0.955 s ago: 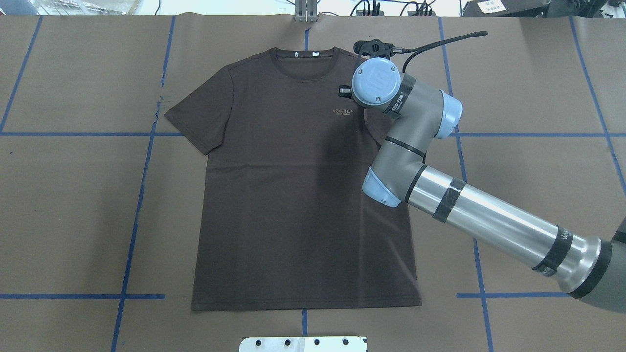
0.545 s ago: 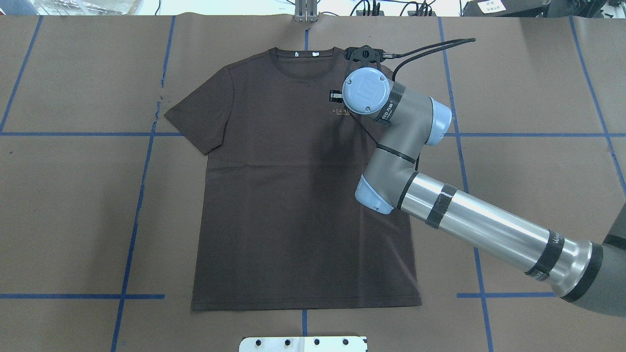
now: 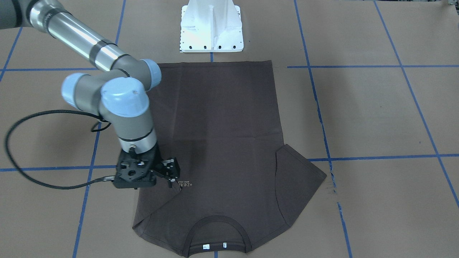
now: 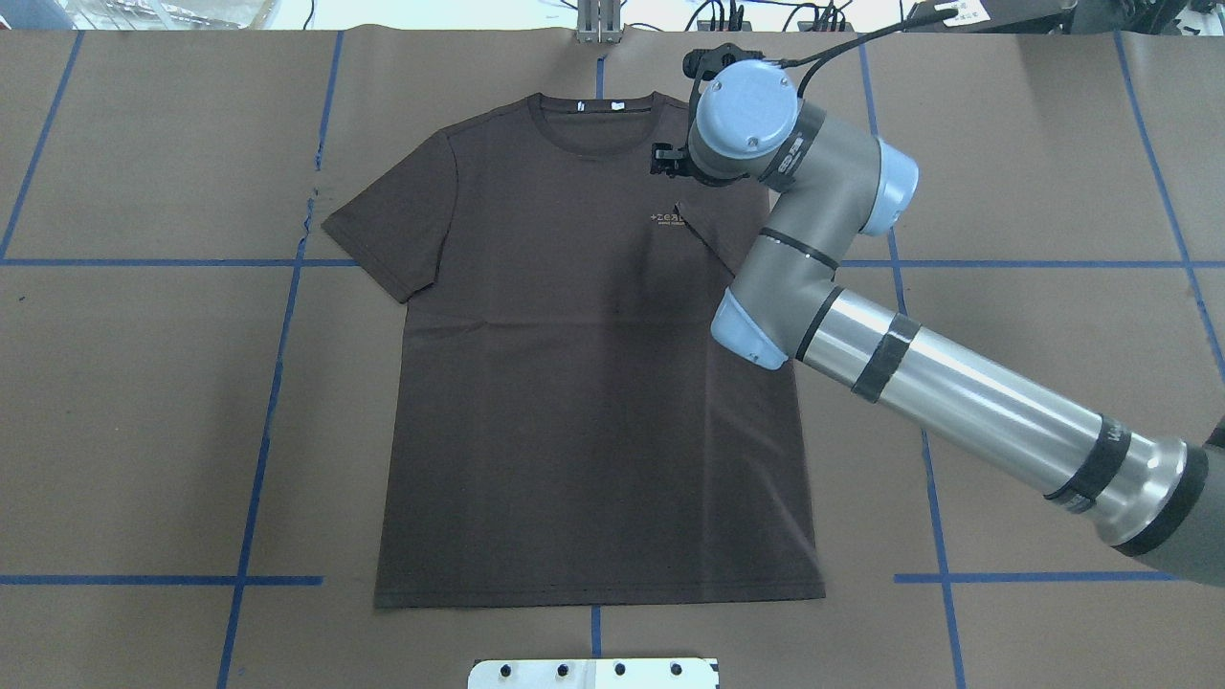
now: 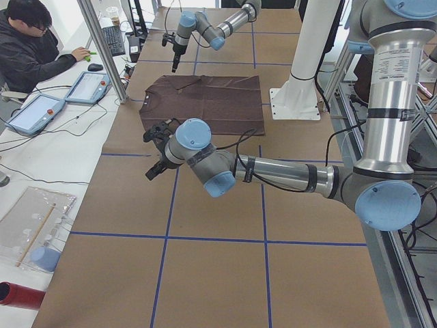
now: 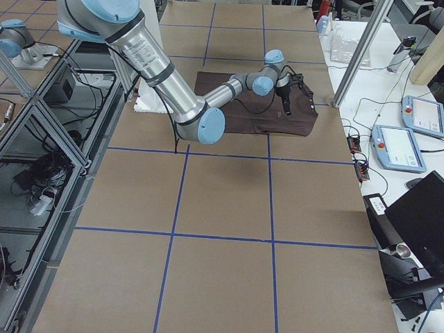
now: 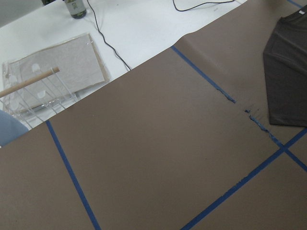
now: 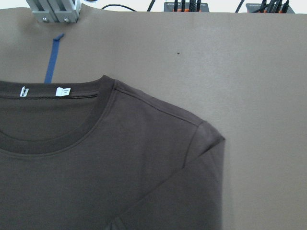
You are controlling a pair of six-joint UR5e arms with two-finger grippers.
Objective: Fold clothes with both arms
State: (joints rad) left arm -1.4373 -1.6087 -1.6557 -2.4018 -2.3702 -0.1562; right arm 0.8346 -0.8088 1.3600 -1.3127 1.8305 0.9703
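Brown T-shirt [image 4: 574, 383] lies flat mid-table [image 4: 144, 383], right sleeve [image 3: 157, 206] folded onto chest. Right gripper [image 3: 172, 179] is over the fold; it's wide open, holding nothing. Left gripper [image 5: 153, 171] hangs far left, wide open and empty too.

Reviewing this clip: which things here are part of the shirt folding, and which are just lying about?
Part of the job: dark T-shirt; right end effector above its folded-in sleeve; left end effector, away from the shirt.
Just lying about: white pedestal; tablets on the side bench; seated operator; bottle.
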